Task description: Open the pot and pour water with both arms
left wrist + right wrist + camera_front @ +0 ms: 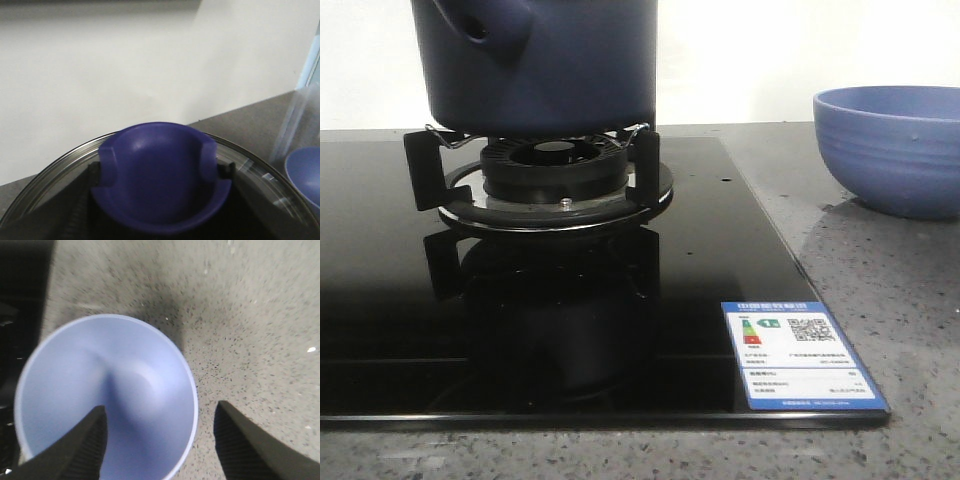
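Observation:
The dark navy pot point(545, 70) stands on the gas burner point(555, 165), its tubular stub point(480, 25) facing front-left; its top is cut off by the front view's edge. In the left wrist view, my left gripper point(161, 169) is shut on the dark blue knob point(160, 192) of a glass lid point(47, 172), with a dark finger on each side. I cannot tell whether the lid rests on the pot. My right gripper point(161, 407) hangs open over the rim of the periwinkle bowl point(105, 395), one finger above its inside, the other above the counter. No water shows.
The black glass cooktop point(420, 330) carries a blue-and-white label point(800, 355) at its front right corner. The bowl point(895, 145) stands on the grey speckled counter point(880, 290) to the right of the cooktop. A white wall runs behind.

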Robot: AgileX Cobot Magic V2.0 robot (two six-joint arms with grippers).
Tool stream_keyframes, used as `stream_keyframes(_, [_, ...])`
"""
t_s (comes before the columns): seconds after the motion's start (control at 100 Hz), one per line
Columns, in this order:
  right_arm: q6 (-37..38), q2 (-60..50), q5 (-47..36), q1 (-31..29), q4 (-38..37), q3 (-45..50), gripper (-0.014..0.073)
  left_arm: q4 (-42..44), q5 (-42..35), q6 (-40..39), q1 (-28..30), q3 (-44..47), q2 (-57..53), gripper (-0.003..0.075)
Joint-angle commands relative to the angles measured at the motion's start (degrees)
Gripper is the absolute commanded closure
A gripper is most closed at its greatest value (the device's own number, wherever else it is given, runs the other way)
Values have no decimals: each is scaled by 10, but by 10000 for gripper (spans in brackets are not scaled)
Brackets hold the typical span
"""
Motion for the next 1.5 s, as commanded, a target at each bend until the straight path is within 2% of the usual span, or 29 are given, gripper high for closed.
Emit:
stream_keyframes(0.0, [-2, -47, -11, -4, 10, -20, 174, 17, -81, 0, -23, -21, 11, 331])
stream_keyframes(0.18, [-2, -81, 2, -4, 10, -20, 174, 18, -143, 0, -38, -21, 59, 331])
stream_keyframes(0.32, [-2, -95, 2, -4, 10, -20, 174, 18, -162, 0, -38, -21, 82, 331])
stream_keyframes(1.01, [-2, -98, -3, -4, 17, -20, 174, 14, -182, -5, -38, -21, 109, 331])
stream_keyframes(1.229, [-2, -98, -3, -4, 17, -20, 174, 14, -150, -5, -38, -21, 109, 331])
stream_keyframes(1.489, [-2, -98, -3, -4, 17, -19, 174, 4, -148, -5, -39, -21, 109, 331])
